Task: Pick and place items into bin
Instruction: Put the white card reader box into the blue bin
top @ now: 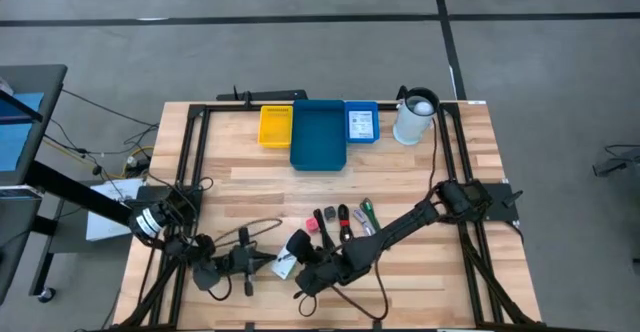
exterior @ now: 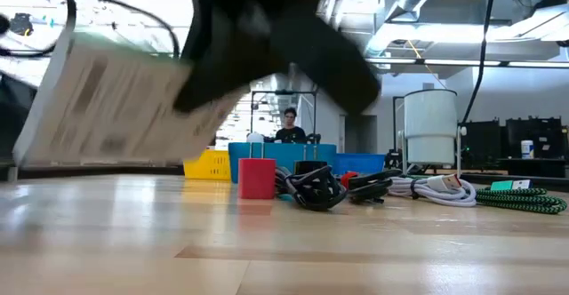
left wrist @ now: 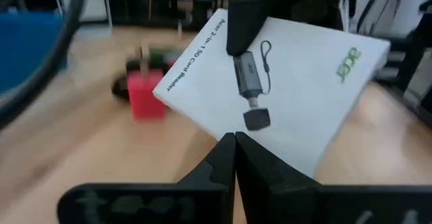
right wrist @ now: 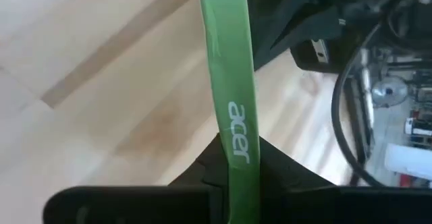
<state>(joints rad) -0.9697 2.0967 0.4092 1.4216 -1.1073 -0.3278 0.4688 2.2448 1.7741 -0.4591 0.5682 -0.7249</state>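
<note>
The right gripper (top: 297, 262) stands pinched on the white packet (left wrist: 283, 82), a flat printed box with a green edge band that runs straight between the dark fingers in the right wrist view. The packet hangs tilted just above the wood near the table's 6 o'clock edge. It looks light, stiff and flat, with a smooth printed skin that could slip, so a hold across the thin edge, as here, seems the sound one; squeezing the broad faces might dent it.

The left gripper (left wrist: 234, 158) sits at about 9 o'clock from the packet, fingers pressed together on nothing, close enough to crowd the lift.

At 1 o'clock from the packet lie a red cube (exterior: 256, 178), black coiled cables (exterior: 313, 187) and a bundled green cable (top: 369, 212), all small and loose. Farther toward 12 o'clock stands the blue bin (top: 319, 134), with a yellow tray (top: 275, 126) at its 9 o'clock and a white jug (top: 414, 118) at its 3 o'clock. The carry passes over the cable cluster.
</note>
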